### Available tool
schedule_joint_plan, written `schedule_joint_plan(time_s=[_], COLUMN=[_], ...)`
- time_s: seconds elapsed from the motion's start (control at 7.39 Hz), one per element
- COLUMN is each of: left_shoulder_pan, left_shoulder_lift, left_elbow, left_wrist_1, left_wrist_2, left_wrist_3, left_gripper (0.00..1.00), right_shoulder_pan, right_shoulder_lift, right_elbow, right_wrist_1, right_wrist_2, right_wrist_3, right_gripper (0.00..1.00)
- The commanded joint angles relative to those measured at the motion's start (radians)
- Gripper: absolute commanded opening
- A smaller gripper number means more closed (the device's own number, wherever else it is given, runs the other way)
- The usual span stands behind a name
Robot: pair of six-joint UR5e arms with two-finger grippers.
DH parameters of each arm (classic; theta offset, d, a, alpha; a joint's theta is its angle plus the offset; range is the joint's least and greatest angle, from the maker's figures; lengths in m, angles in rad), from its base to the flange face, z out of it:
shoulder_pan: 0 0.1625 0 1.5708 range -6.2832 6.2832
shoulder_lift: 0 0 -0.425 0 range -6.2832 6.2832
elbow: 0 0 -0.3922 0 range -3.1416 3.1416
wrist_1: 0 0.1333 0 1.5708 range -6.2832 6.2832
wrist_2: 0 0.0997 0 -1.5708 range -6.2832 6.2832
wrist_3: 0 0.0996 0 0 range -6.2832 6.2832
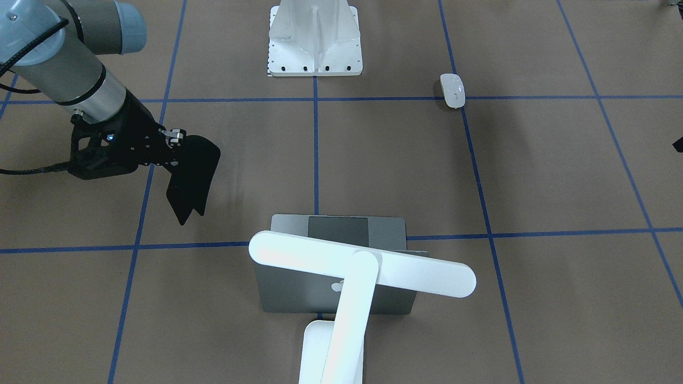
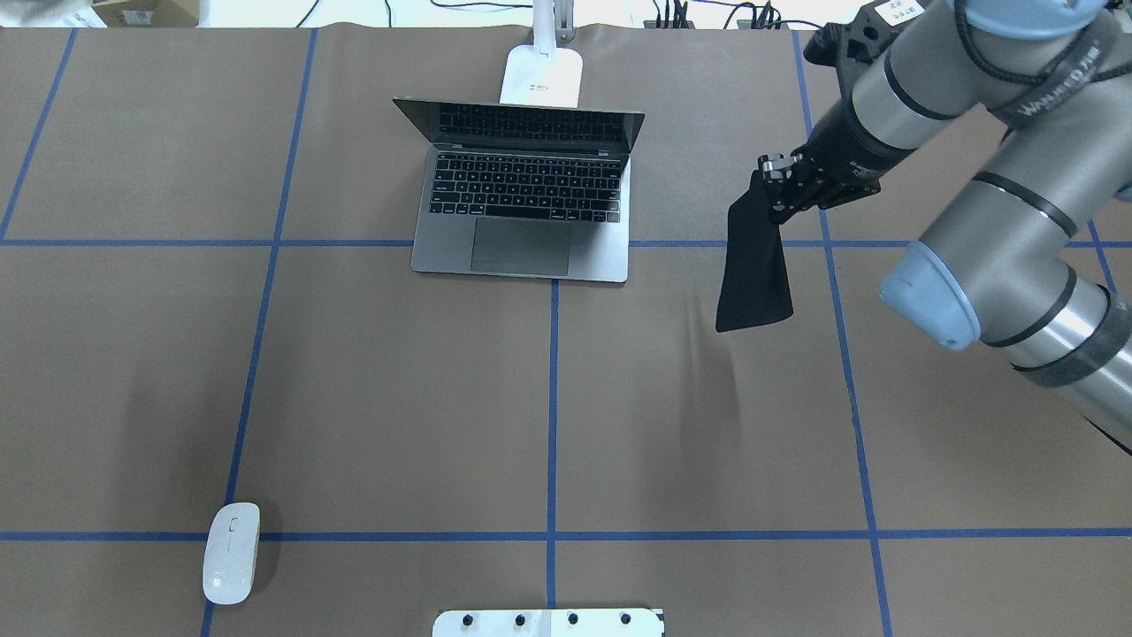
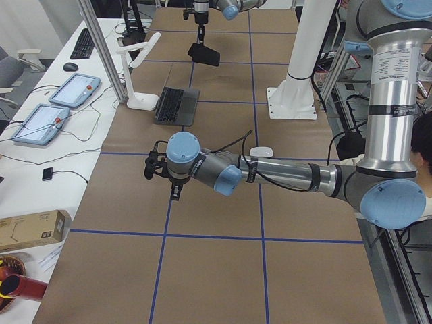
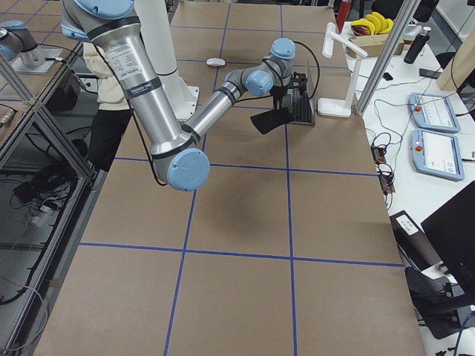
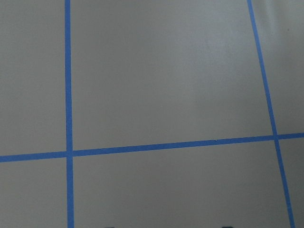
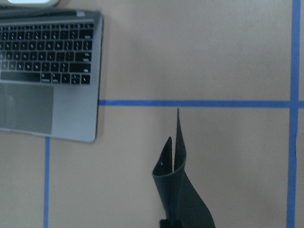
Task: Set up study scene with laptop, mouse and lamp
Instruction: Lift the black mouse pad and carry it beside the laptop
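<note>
Right gripper [image 2: 778, 188]: jaws clamped on the top edge of a black mat [image 2: 753, 276], carried over the table. The mat hangs and trails toward the robot, and the wrist view shows its free end curled into a fold. Its lower edge looks to be off the brown paper, though I cannot be certain. Just beside the mat, on the robot's left of it and apart from it, stands the laptop [image 2: 522, 212]. The lid is open, the keys face the robot, and the front edge runs across the table. A bare strip of table lies between the laptop's right flank and the hanging mat, which is likely where the mat is meant to go. Behind the laptop's lid stands the lamp [image 2: 541, 77], its base just beside the hinge and its bar head [image 1: 363, 264] reaching across over the screen. The mouse [image 2: 232, 553] lies well apart, in the near left part of the table, with its long axis pointing roughly away from the robot. It is far from the right gripper and on the left arm's side, so the left arm seems the better reach. Left gripper [image 3: 173, 190]: shows only in the side view, out past the mouse toward the table's end, and its jaws stand open. Containers: a cardboard box [image 3: 30, 229] on the side bench, contents not visible, and a basket of fruit.
</note>
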Motion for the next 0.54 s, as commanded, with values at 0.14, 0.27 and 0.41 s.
schedule_joint_plan(time_s=[0.14,0.27,0.41], left_shoulder_pan=[-0.001,-0.001,-0.001], left_shoulder_lift=[0.000,0.000,-0.002], left_elbow=[-0.001,-0.001,0.001], left_wrist_1=[0.000,0.000,0.000], left_wrist_2=[0.000,0.000,0.000], left_wrist_3=[0.002,0.000,0.000], left_gripper=[0.81,0.81,0.81], right_shoulder_pan=[-0.009,-0.009,-0.010], right_shoulder_lift=[0.035,0.037,0.038], right_elbow=[0.019,0.024,0.024], right_wrist_1=[-0.104,-0.115,-0.115], right_wrist_2=[-0.096,-0.098,-0.099], right_wrist_3=[-0.065,-0.071,-0.071], right_gripper=[0.00,0.00,0.00])
